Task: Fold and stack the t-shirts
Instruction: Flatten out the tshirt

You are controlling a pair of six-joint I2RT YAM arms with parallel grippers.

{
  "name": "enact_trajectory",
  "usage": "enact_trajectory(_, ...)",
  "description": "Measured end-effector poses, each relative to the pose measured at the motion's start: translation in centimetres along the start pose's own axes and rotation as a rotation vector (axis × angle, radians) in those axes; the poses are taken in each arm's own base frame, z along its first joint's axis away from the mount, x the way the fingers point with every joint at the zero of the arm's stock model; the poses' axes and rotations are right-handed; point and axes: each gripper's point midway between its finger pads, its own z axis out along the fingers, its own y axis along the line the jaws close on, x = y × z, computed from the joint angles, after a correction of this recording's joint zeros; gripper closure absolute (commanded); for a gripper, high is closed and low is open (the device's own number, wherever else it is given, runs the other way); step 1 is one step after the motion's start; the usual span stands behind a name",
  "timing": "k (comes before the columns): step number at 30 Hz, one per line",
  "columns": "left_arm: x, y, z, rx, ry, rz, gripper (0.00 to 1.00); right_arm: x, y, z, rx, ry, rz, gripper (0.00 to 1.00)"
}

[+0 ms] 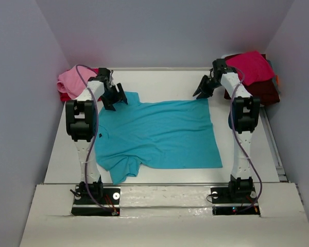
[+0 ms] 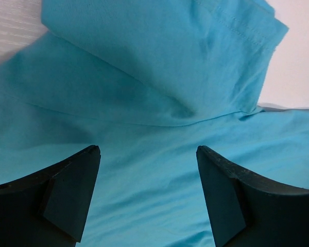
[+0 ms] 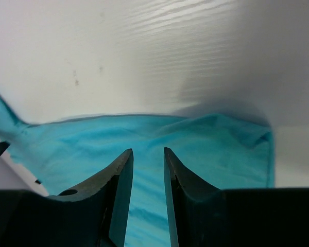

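Your left gripper (image 1: 116,99) hangs with its jaws spread wide, just above the far-left sleeve of the turquoise t-shirt (image 1: 159,134). Your right gripper (image 1: 203,91) sits at that shirt's far-right corner with only a narrow gap between its jaws; you cannot tell whether cloth is pinched there. The shirt lies spread out on the white tabletop (image 1: 159,82) between the arms. A pink t-shirt (image 1: 72,80) is heaped at the far-left corner. At the far right, a crimson t-shirt (image 1: 250,66) rests on a dark maroon t-shirt (image 1: 265,93).
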Motion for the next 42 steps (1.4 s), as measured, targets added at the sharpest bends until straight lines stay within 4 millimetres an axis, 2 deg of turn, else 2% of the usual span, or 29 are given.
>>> enact_trajectory(5,0.3,0.2,0.7,-0.006,0.013,-0.016,0.13,-0.1,4.9,0.4,-0.191,0.032,-0.044,0.63)
enact_trajectory(8,0.0,0.1,0.6,-0.006,0.003,-0.018,0.13,0.3,8.9,1.6,-0.307,0.050,-0.087,0.62)
enact_trajectory(12,-0.1,0.3,0.6,-0.020,0.000,-0.018,0.13,2.8,12.8,3.6,-0.426,0.125,-0.099,0.62)
enact_trajectory(17,0.4,0.5,0.7,-0.061,0.002,-0.008,0.13,5.9,15.7,5.4,-0.515,0.219,-0.094,0.61)
enact_trajectory(27,3.3,0.3,0.9,-0.200,0.038,0.035,0.13,7.8,18.8,5.5,-0.636,0.274,-0.119,0.60)
enact_trajectory(31,4.6,1.2,1.2,-0.248,0.044,0.009,0.13,8.2,19.1,5.6,-0.662,0.288,-0.128,0.60)
enact_trajectory(36,5.7,2.6,0.3,-0.252,0.046,-0.046,0.13,9.1,18.5,6.4,-0.659,0.317,-0.123,0.60)
enact_trajectory(40,4.9,2.7,0.0,-0.245,0.034,-0.061,0.13,9.3,18.3,6.5,-0.659,0.325,-0.124,0.60)
enact_trajectory(42,3.6,1.9,-0.4,-0.229,0.008,-0.060,0.13,9.3,18.3,6.5,-0.659,0.325,-0.126,0.60)
